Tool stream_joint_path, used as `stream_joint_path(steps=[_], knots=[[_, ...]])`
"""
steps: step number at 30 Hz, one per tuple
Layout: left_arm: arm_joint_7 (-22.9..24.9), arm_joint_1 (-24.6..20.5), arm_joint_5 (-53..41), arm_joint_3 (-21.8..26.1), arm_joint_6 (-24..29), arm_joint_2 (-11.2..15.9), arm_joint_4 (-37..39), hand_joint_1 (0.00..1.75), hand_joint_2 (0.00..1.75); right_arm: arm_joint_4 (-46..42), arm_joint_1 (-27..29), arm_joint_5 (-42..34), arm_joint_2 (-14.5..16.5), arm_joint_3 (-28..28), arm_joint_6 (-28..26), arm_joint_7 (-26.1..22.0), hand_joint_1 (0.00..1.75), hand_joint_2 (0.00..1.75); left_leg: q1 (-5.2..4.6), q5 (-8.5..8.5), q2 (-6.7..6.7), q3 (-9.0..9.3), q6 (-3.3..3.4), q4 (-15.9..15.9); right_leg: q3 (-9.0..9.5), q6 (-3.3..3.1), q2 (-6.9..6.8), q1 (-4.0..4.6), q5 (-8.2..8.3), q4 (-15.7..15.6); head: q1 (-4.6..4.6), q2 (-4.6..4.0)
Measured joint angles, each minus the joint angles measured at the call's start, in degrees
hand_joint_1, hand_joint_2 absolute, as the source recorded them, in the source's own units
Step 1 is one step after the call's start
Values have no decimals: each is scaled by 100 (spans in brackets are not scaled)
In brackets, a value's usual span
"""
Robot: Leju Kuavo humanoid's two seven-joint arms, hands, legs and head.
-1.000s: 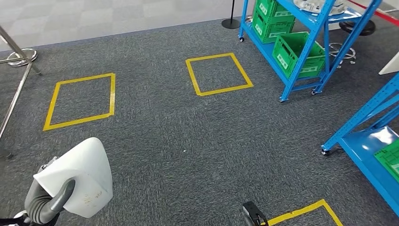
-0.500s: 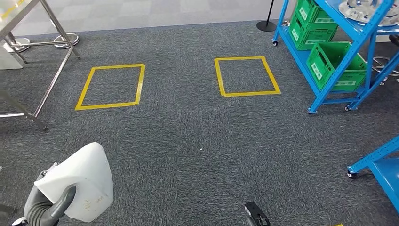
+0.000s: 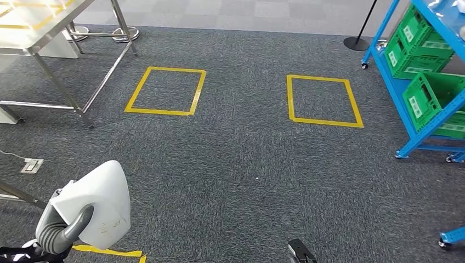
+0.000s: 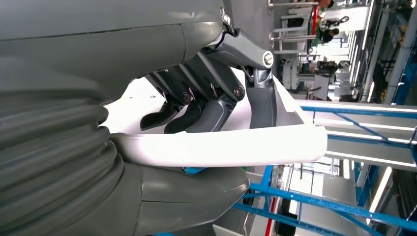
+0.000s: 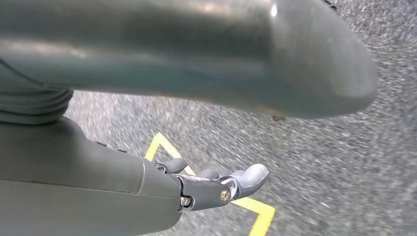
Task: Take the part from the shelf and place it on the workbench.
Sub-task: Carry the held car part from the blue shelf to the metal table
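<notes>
down at the lower left of the head view, the left hand (image 3: 60, 233) grips the white part (image 3: 96, 203), a smooth curved shell held out over the grey carpet (image 3: 241, 164). the left wrist view shows the hold up close: dark fingers (image 4: 196, 110) hook over one side of the part's thin white edge (image 4: 221, 147) and the thick grey thumb presses from the other side, so the fingers are clenched on it.

the right hand (image 5: 216, 184) hangs over the carpet, its fingers loosely stretched out and apart with nothing in them; they are released.

as for progress, the part is clearly off the shelf: the blue shelf (image 3: 422, 82) with its green crates (image 3: 430, 93) stands well apart at the far right. the metal counter (image 3: 38, 27) sits at the upper left corner, with yellow tape on its top, and it too is well apart from the held part. between robot and counter lie two yellow taped squares (image 3: 164, 90) on the carpet.

so the picking looks done and the carry seems under way. what is left, by my reading, is closing on the counter, bringing the part over its top, setting it down and letting go.
</notes>
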Motion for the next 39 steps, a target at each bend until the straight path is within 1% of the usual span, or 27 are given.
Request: stream_joint_path(steps=[2,3,4,6,8,10,11,12,13,15,16,17,19,20,21,23,25,26,27,28,30,32,34,35,36,38,39], knots=[[1,-40,7,-3,-9,-1,39,175,175,1,-3,5,-1,-1,-9,-4,0,0,2,-1,-123,-55,-92,29,82,-41,113,4,16,-208,13,0],[3,-52,10,-4,-18,-3,57,175,175,1,-8,8,2,-1,-16,-3,0,0,8,15,-186,-83,-137,16,89,-93,41,19,30,-217,16,0],[5,-59,15,-5,-27,-5,74,175,175,1,-16,11,7,-1,-24,1,0,0,15,28,-182,-102,-172,9,101,-139,-30,23,45,-234,15,0],[11,-96,26,-9,-39,-8,98,175,175,1,-38,14,15,-1,-44,7,0,0,10,-89,81,-210,-220,185,132,-231,-168,26,77,-282,-22,0],[16,-152,42,-18,-43,-14,120,175,175,1,-47,23,18,-1,-63,10,0,0,1,-448,425,-495,-244,810,137,-291,-322,48,79,-304,-63,0],[34,-177,52,-28,-44,-19,148,175,175,1,-51,39,19,-1,-74,16,0,0,8,-739,510,-808,-256,1497,135,-317,-495,75,64,-303,-69,0],[47,-179,55,-31,-44,-19,161,175,175,1,-57,46,19,-1,-77,21,0,0,8,-735,520,-844,-251,1601,139,-323,-577,83,57,-302,-69,0],[59,-185,58,-33,-45,-19,172,175,175,1,-66,48,20,-1,-78,27,0,0,6,-627,538,-768,-240,1483,147,-325,-656,90,48,-301,-69,0],[68,-201,61,-34,-48,-19,181,175,175,1,-76,46,21,-1,-79,39,0,0,-3,-443,595,-576,-218,1143,164,-322,-732,96,36,-301,-69,0],[77,-273,73,-39,-61,-21,200,175,175,1,-93,30,25,-1,-84,62,0,0,-54,-151,889,-148,-129,352,203,-293,-872,116,3,-299,-66,0],[81,-320,78,-43,-68,-26,212,175,175,1,-100,17,27,-2,-88,71,0,0,-85,-82,993,-18,-80,107,219,-267,-936,124,-10,-299,-63,0],[88,-360,82,-46,-73,-32,224,175,175,1,-106,7,28,-3,-96,76,0,0,-113,-74,1040,24,-36,15,232,-239,-996,129,-19,-302,-61,0],[104,-400,82,-52,-75,-40,236,175,175,1,-123,-6,39,-5,-110,81,0,0,-115,-47,887,21,28,-12,270,-176,-1107,125,-37,-325,-61,0],[104,-410,82,-54,-75,-45,234,175,175,0,-133,-9,44,-6,-117,81,0,0,-95,-27,818,38,62,-47,281,-139,-1033,116,-68,-304,-55,0],[101,-428,81,-56,-76,-51,231,175,175,-1,-143,-14,49,-8,-121,80,0,0,-69,-2,747,59,97,-82,249,-107,-881,108,-144,-202,-43,0],[84,-472,81,-57,-77,-65,227,175,175,-1,-145,-20,52,-15,-126,78,0,0,-32,29,610,88,144,-119,-14,-63,-482,90,-430,359,-3,0],[75,-490,79,-57,-77,-66,231,175,175,-1,-123,-24,55,-34,-127,79,0,0,-26,32,442,76,156,-110,-417,-45,-351,84,-676,1088,20,0],[72,-488,78,-57,-77,-66,233,175,175,-1,-111,-26,55,-44,-127,80,0,0,-24,29,350,73,154,-101,-536,-39,-340,79,-657,1248,23,0],[73,-488,78,-57,-77,-64,235,175,175,-1,-103,-27,54,-51,-127,80,0,0,-19,25,259,72,147,-87,-547,-37,-331,72,-524,1178,23,0],[73,-489,78,-57,-77,-64,236,175,175,-1,-100,-29,54,-54,-127,80,0,0,-10,16,170,71,132,-67,-443,-35,-303,59,-303,878,23,0],[72,-494,78,-57,-77,-63,235,175,175,-1,-100,-30,54,-55,-126,79,0,0,1,-17,14,45,74,-5,-130,-22,-70,23,57,104,27,0],[66,-501,78,-57,-77,-60,232,175,175,1,-102,-31,56,-56,-120,80,0,0,1,-29,-117,-7,-8,29,11,-29,96,6,140,-246,32,0],[26,-506,102,-52,-77,-46,227,175,175,1,-109,-36,57,-58,-116,82,0,0,11,-3,-238,-59,-96,-2,31,-93,-4,17,138,-261,35,0],[-6,-508,131,-45,-77,-28,225,175,175,1,-115,-40,59,-59,-116,83,0,0,14,-6,-199,-75,-128,5,50,-136,-68,19,152,-284,34,0],[-40,-522,162,-35,-77,-8,223,175,175,1,-121,-48,59,-61,-120,83,0,0,10,-59,-69,-119,-157,80,71,-183,-138,18,165,-310,17,0],[-85,-583,200,-16,-56,31,220,175,175,1,-121,-69,60,-74,-136,84,0,0,0,-357,316,-350,-194,586,86,-246,-288,24,176,-344,-31,0],[-98,-618,192,-8,-21,40,220,175,175,1,-113,-81,59,-84,-147,84,0,0,0,-554,442,-538,-211,970,87,-265,-369,34,170,-346,-54,0]])
